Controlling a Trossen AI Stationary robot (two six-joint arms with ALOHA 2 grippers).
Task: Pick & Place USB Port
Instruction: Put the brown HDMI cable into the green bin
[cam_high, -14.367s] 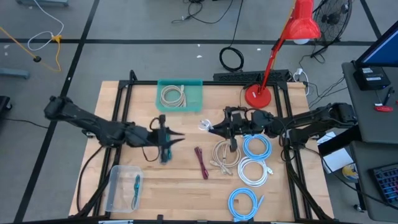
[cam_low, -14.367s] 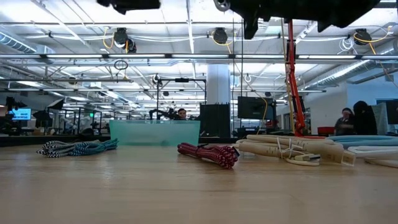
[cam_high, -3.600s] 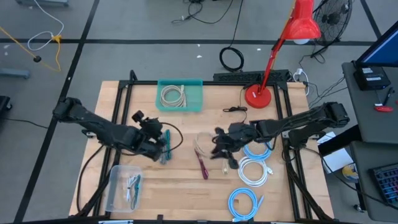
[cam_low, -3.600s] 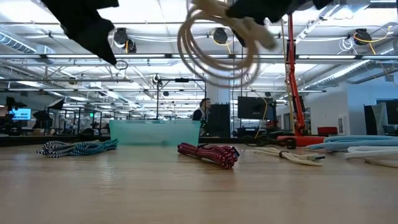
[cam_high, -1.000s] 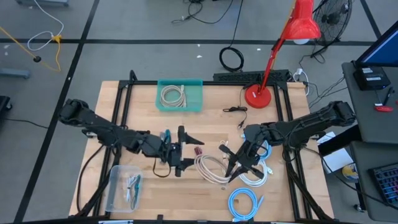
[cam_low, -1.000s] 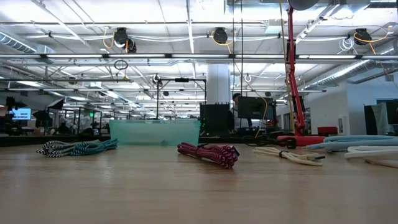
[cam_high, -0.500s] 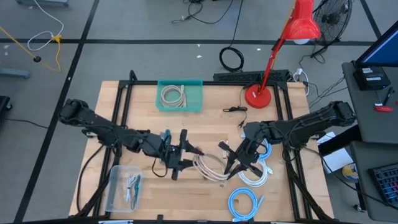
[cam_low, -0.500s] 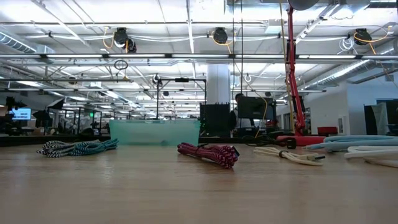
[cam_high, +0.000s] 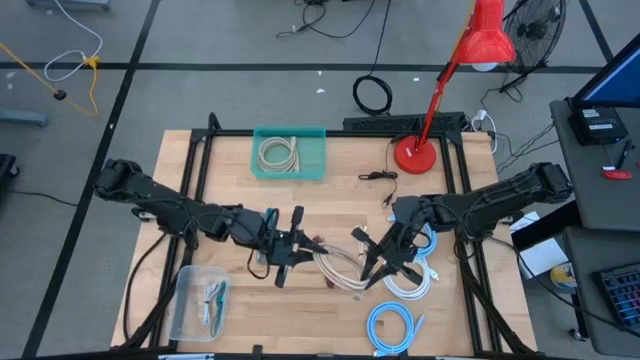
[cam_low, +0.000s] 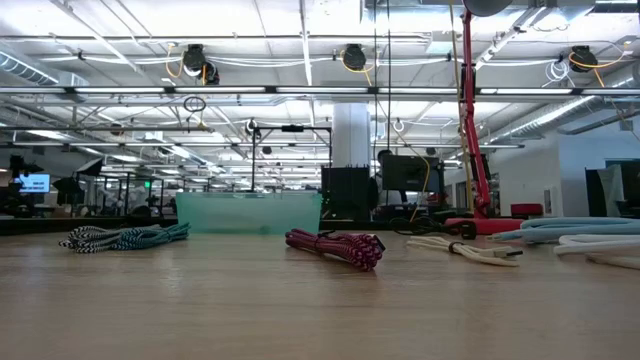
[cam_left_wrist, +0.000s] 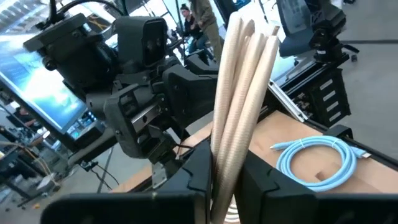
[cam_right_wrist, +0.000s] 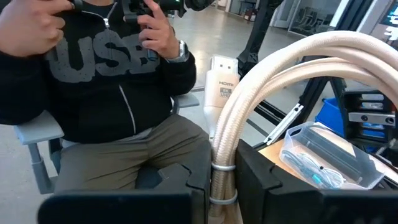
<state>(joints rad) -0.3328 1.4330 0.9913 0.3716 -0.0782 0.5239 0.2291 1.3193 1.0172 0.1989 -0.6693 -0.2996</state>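
My left gripper (cam_high: 297, 250) has its fingers pressed onto one side of the beige cable (cam_high: 338, 267) coil, and my right gripper (cam_high: 368, 262) pinches the other side, so the coil hangs between them above mid-table. I judge this a handover: next the right should let go so the left can carry the coil. The teal bin (cam_high: 290, 153) at the far edge already holds a similar coil; a clear box (cam_high: 200, 300) sits near left. The red cable (cam_low: 335, 247) lies below, blue coils (cam_high: 410, 238) crowd the right, leaving open room to the far left.
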